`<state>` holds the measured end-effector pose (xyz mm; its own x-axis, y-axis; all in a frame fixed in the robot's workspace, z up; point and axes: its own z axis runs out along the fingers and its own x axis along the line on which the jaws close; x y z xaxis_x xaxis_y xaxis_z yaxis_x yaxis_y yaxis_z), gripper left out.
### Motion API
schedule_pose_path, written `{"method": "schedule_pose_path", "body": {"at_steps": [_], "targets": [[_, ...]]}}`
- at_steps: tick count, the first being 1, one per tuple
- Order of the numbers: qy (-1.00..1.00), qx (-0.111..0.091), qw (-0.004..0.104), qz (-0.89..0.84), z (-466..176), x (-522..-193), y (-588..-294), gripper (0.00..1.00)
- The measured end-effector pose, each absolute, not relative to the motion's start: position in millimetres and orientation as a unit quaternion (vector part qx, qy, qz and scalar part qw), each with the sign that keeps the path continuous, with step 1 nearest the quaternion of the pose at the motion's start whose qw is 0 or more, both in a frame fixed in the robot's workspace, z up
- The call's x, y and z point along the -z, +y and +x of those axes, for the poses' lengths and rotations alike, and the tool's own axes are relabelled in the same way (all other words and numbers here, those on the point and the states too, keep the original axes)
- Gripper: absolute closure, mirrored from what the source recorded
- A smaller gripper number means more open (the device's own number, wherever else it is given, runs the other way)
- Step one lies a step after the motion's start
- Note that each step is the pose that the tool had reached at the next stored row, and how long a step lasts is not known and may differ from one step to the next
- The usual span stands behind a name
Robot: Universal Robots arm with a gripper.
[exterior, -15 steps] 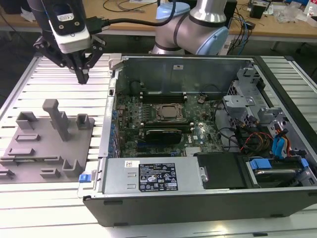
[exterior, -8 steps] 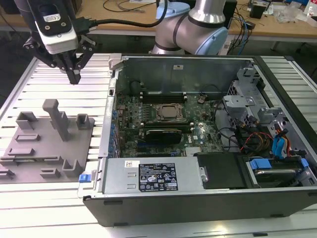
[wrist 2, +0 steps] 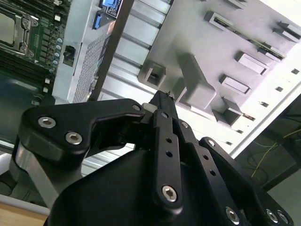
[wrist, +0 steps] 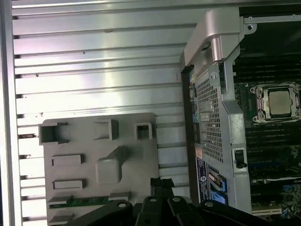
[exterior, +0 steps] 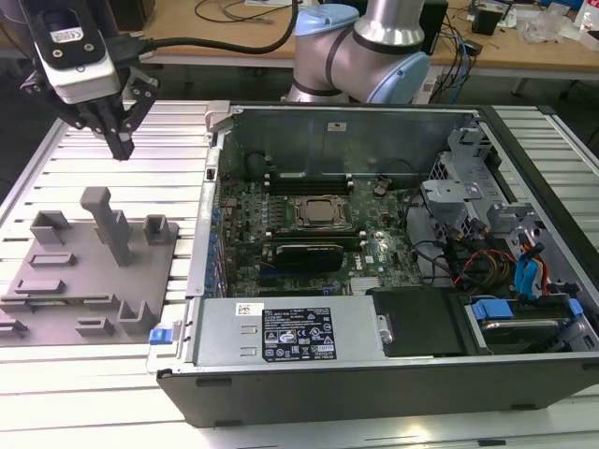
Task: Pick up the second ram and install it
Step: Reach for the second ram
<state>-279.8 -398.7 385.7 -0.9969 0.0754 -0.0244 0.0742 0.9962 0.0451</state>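
— Where's the second ram (wrist: pixel 89 201)?
— In the first wrist view it lies flat in a slot along one edge of the grey holder (exterior: pixel 56 281), on the ribbed bench (wrist: pixel 94 61) beside the open computer case (exterior: pixel 374 374).
— And the gripper (exterior: pixel 121 145)?
— It hangs above the holder, fingers pressed together with nothing between them, well apart from the ram.

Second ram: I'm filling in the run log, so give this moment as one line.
hand: shut, empty, raised near grey holder | second ram: lying in holder slot, not yet picked up
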Motion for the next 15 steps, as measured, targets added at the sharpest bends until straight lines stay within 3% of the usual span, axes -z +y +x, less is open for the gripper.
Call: {"method": "schedule_pose_path", "body": {"at_steps": [15], "targets": [[0.999, -0.022, 0.013, 0.037, -299, -383, -399, 0.89]]}}
